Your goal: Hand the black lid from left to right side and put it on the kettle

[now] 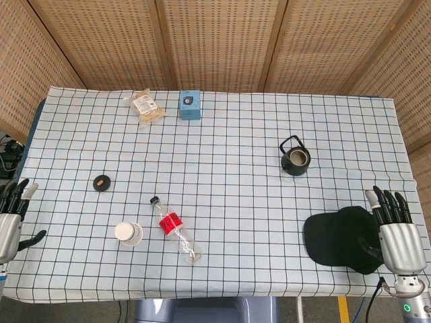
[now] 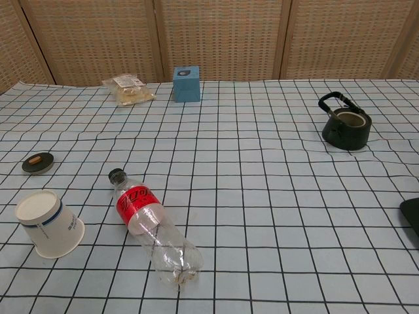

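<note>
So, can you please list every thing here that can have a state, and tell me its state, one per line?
black lid: flat on the table, held by no robot hand
kettle: upright, open, no lid on
bottle: lying on its side, cap on
paper cup: standing upside down
black cap: lying by the right robot hand
left robot hand: open, empty
right robot hand: open, empty

Bottle (image 1: 176,230) and cup (image 1: 128,233) beside lid (image 1: 102,182)

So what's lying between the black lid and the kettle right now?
Only bare checked cloth between the black lid and the kettle; the head view shows it best. The bottle lies nearer the robot, off that line.
</note>
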{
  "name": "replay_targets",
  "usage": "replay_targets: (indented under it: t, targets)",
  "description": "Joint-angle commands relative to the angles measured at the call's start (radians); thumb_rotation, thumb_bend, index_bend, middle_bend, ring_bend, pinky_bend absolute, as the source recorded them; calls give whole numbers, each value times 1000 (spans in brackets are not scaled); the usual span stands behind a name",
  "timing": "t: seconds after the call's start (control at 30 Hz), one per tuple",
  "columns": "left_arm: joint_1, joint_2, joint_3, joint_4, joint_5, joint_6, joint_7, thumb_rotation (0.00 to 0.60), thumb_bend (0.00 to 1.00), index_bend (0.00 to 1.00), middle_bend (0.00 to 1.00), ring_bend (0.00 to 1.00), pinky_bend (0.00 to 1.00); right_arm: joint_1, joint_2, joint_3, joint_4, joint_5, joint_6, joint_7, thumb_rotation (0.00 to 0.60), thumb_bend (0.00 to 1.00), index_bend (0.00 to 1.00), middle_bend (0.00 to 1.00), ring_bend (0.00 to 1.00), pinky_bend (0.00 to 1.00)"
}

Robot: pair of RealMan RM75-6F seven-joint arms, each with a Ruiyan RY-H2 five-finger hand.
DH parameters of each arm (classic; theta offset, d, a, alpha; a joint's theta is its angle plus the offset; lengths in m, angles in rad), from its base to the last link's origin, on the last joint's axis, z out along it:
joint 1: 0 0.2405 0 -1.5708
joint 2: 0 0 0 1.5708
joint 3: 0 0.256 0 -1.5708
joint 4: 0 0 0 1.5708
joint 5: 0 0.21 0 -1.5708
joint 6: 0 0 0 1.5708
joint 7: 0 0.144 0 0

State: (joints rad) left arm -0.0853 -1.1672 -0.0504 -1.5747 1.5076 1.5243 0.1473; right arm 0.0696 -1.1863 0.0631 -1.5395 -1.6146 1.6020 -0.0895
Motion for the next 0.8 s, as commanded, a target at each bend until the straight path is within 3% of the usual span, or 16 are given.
replay_targets:
  t: [0.03, 0.6, 0.8]
  targets:
    - [-2, 0, 3, -5, 1, -2, 4, 600, 35, 0, 0, 0, 0, -1, 1, 0, 0, -4, 4, 5, 600, 144, 49, 0, 0, 0]
    - [-17, -13, -1, 6, -14, -35, 8, 600, 44, 0, 0, 0, 0, 3, 3, -6, 6, -8, -10, 11, 600, 144, 50, 0, 0, 0]
    - [-48, -18, -24, 16, -44, -80, -5, 600, 150, 54, 0, 0, 0, 6, 0, -3, 14, 0, -19, 17, 600, 144, 51, 0, 0, 0]
